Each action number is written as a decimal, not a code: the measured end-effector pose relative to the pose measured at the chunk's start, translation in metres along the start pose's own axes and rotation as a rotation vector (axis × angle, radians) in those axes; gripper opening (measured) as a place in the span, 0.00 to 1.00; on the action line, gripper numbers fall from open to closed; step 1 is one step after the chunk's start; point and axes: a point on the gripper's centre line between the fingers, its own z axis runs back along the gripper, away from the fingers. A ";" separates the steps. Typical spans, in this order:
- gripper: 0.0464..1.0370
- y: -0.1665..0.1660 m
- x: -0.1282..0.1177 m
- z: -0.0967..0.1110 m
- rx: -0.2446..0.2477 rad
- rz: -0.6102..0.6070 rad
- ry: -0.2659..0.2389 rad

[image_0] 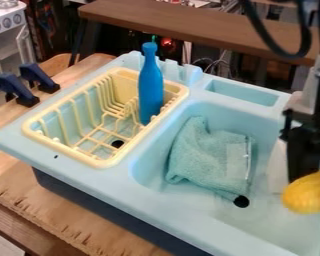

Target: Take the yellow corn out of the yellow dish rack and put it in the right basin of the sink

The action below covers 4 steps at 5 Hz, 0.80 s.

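Wooden table (8,181), bearing one light-blue toy sink (164,207). In the sink's left compartment: one pale-yellow dish rack (98,161), one blue bottle (150,87) upright inside, near the rack's right side. In its right basin: one teal cloth (204,156), black drain (241,201) beside its lower corner. At the view's right edge: my gripper (311,172), pinching one yellow object (305,195), seemingly above the basin. Stage, by my judgement: holding; moving calls for height over the rim, room lying above the cloth.
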 end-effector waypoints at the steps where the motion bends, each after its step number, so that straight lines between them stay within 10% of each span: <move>1: 0.65 0.026 -0.007 -0.009 0.010 0.070 0.028; 4: 0.65 0.032 -0.008 -0.042 0.031 0.022 0.142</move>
